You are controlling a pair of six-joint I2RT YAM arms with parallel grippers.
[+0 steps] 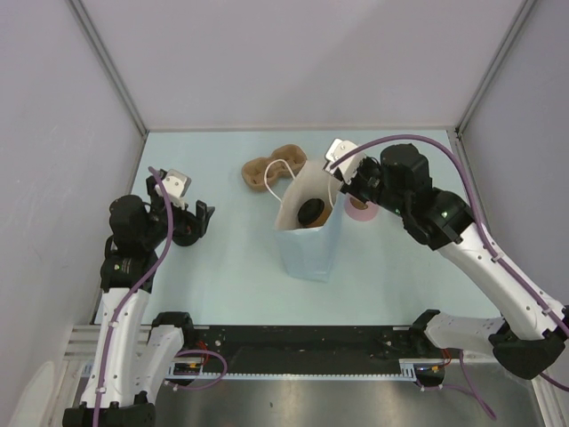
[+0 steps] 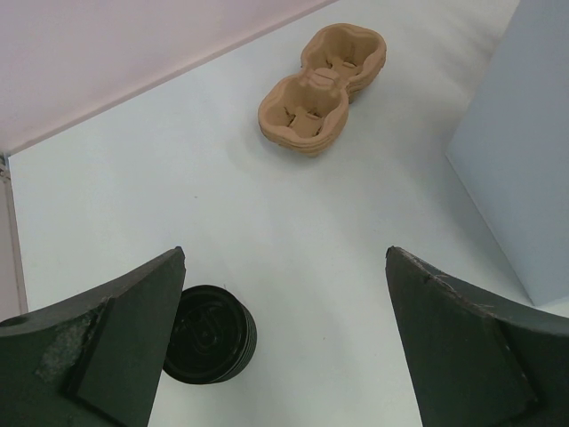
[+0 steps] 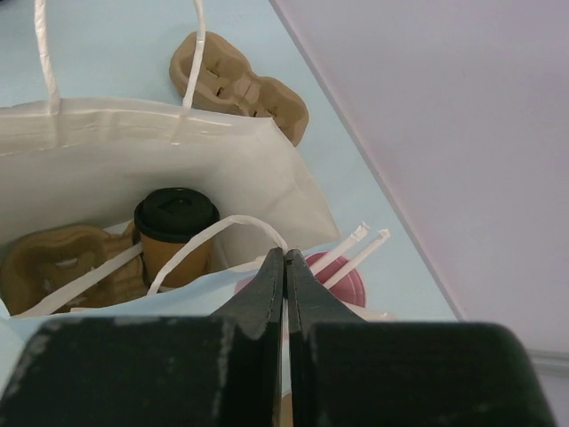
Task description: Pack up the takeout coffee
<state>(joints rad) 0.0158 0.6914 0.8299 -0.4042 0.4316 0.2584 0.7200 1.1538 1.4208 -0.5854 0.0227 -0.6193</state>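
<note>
The takeout coffee, a tan paper cup point(image 3: 173, 245) with a black lid point(image 3: 175, 212), stands upright inside the light blue paper bag point(image 1: 308, 242), next to a brown carrier point(image 3: 62, 262). From above, its lid point(image 1: 311, 212) shows in the bag's mouth. My right gripper point(image 3: 284, 255) is shut, its tips at the bag's near rim beside a white handle point(image 3: 213, 233). Whether paper is pinched between them is not visible. My left gripper point(image 2: 284, 258) hangs open over the table at the left, with nothing between its fingers.
A stack of black lids point(image 2: 209, 334) lies by the left finger of my left gripper. Brown pulp cup carriers point(image 1: 274, 171) sit behind the bag. A round pink thing stands just right of the bag, under my right wrist.
</note>
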